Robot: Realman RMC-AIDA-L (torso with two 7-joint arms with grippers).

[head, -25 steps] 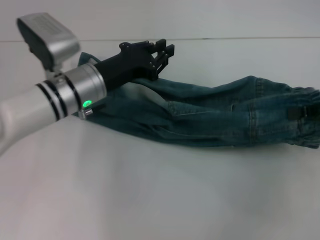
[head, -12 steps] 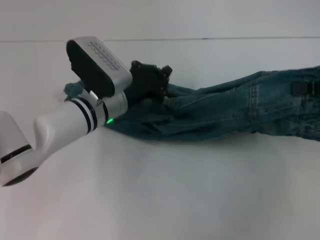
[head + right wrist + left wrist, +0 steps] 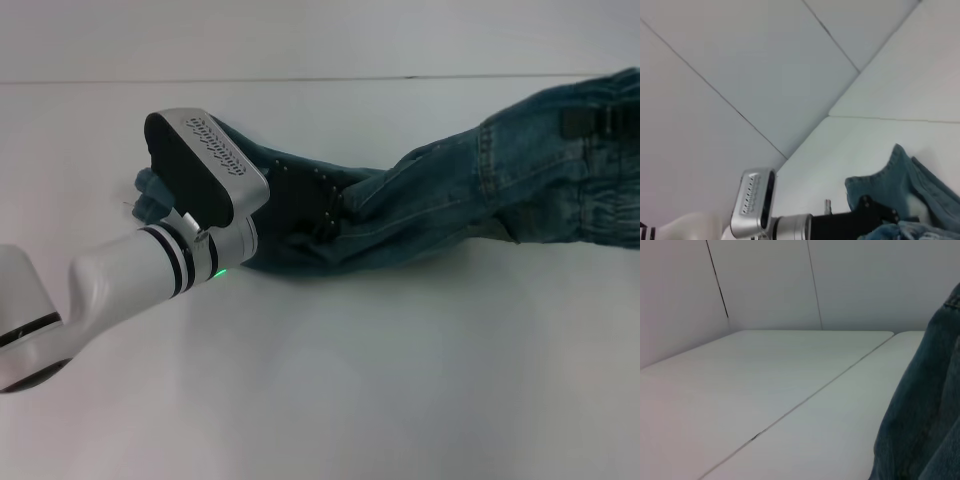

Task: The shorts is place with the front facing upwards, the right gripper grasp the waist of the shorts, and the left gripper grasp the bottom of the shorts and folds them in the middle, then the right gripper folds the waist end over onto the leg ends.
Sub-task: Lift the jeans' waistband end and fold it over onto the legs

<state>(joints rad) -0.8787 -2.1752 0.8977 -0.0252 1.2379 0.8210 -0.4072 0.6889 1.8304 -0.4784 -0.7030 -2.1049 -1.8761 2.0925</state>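
Pressing low into the denim, the left gripper point(image 3: 318, 205) sits with its black body over the leg end of the shorts point(image 3: 470, 190), and whether its fingers are parted or clamped on cloth I cannot tell, since the dark claw blends into the dark fabric there. Right behind it, the silver wrist with its green light and the grey camera block hide part of the hem; a small blue-green flap of the leg ends point(image 3: 150, 190) pokes out just past that block, on the side away from the waist. From the claw the shorts stretch away toward the robot's right as a twisted, bunched band, rising off the white table point(image 3: 330, 380) as they go, so the waist end with its seams hangs raised at the frame's right edge. Of the right gripper itself, the dark fingers show in the head view. Its wrist camera looks back at the left arm point(image 3: 790, 227) and the denim hem point(image 3: 900, 175) beside it.
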